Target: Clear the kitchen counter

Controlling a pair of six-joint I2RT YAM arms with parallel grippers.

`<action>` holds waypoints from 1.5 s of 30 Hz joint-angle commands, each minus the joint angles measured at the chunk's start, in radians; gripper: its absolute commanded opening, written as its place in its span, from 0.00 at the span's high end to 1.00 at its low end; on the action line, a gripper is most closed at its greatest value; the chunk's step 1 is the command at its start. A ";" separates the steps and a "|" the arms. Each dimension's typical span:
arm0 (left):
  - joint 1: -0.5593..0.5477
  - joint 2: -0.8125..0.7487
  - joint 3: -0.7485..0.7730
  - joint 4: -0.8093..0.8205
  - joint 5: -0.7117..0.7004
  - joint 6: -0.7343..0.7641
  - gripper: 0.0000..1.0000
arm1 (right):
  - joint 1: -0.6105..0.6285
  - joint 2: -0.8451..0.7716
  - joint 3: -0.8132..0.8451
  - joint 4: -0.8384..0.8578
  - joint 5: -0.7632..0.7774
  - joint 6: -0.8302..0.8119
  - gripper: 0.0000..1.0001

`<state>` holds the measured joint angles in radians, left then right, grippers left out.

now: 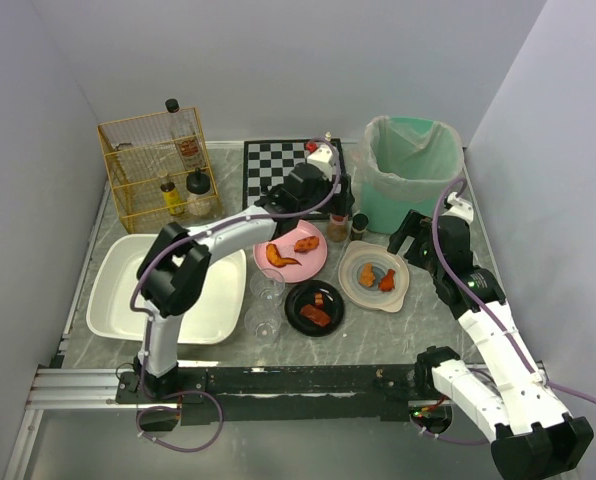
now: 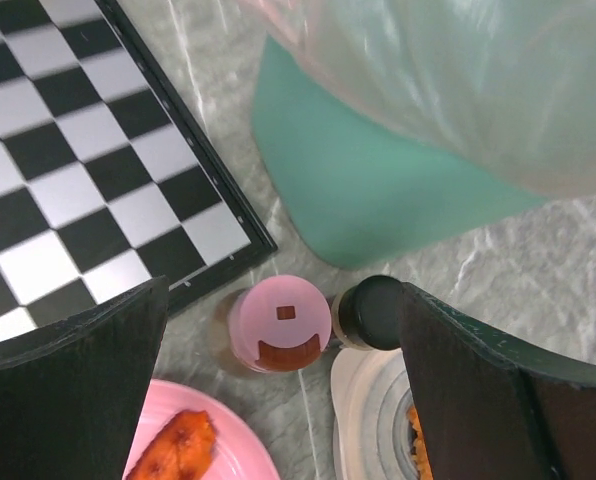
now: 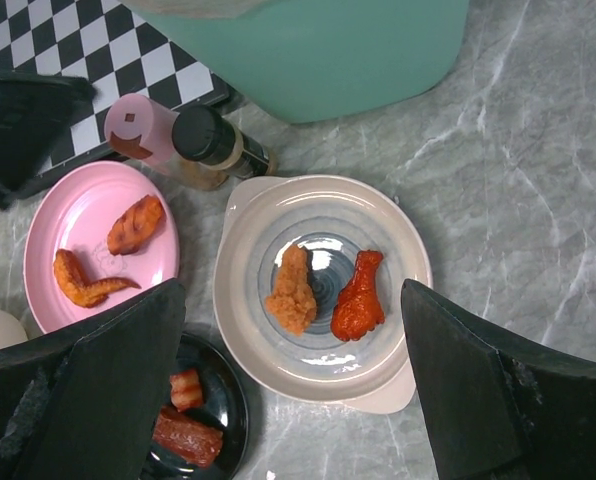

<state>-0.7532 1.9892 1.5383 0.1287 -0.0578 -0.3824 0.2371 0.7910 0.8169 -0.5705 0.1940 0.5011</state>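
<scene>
The kitchen counter (image 1: 418, 330) is grey marble and carries dishes and bottles. My left gripper (image 2: 283, 295) hangs open above a pink-capped bottle (image 2: 278, 325) and a black-capped bottle (image 2: 373, 312), touching neither; from above it sits by the chessboard's corner (image 1: 328, 205). My right gripper (image 3: 293, 290) is open over a cream bowl (image 3: 398, 250) holding a breaded piece (image 3: 291, 290) and a red drumstick (image 3: 358, 298). A pink plate (image 3: 48, 220) with two fried pieces and a black plate (image 1: 300, 300) with meat lie left of the bowl.
A teal bin (image 1: 413, 170) with a liner stands at the back right and a chessboard (image 1: 273, 165) behind the plates. A white tub (image 1: 113, 290) lies at the left, with a yellow wire basket (image 1: 158, 170) of bottles behind it. Two clear glasses (image 1: 268, 285) stand between tub and plates.
</scene>
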 commanded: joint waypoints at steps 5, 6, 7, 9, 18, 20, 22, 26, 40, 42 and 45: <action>-0.028 0.074 0.068 -0.020 -0.030 0.036 0.01 | -0.010 0.004 -0.012 0.020 -0.018 0.010 0.05; -0.029 0.082 0.072 -0.024 -0.033 0.037 0.01 | -0.010 0.005 -0.012 0.021 -0.019 0.008 0.05; -0.032 0.086 0.075 -0.032 -0.036 0.040 0.00 | -0.012 0.007 -0.013 0.023 -0.021 0.008 0.05; -0.035 0.095 0.082 -0.041 -0.051 0.046 0.01 | -0.012 0.008 -0.015 0.024 -0.025 0.010 0.05; -0.046 0.141 0.101 -0.054 -0.082 0.063 0.02 | -0.012 0.005 -0.024 0.034 -0.038 0.011 0.05; -0.046 0.151 0.111 -0.055 -0.080 0.062 0.05 | -0.013 0.005 -0.025 0.034 -0.039 0.010 0.06; -0.047 0.164 0.128 -0.066 -0.085 0.059 0.09 | -0.013 0.007 -0.025 0.032 -0.039 0.008 0.05; -0.055 0.181 0.144 -0.083 -0.108 0.073 0.16 | -0.013 0.004 -0.028 0.034 -0.045 0.008 0.05; -0.057 0.166 0.118 -0.089 -0.123 0.077 0.42 | -0.016 0.017 -0.044 0.052 -0.068 0.017 0.06; -0.057 0.169 0.123 -0.087 -0.117 0.073 0.52 | -0.016 0.013 -0.044 0.052 -0.068 0.016 0.06; -0.057 0.166 0.131 -0.090 -0.114 0.069 0.65 | -0.016 0.013 -0.042 0.049 -0.070 0.013 0.05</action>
<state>-0.8043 2.1735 1.6470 0.0269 -0.1738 -0.3099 0.2283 0.8066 0.7792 -0.5457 0.1291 0.5083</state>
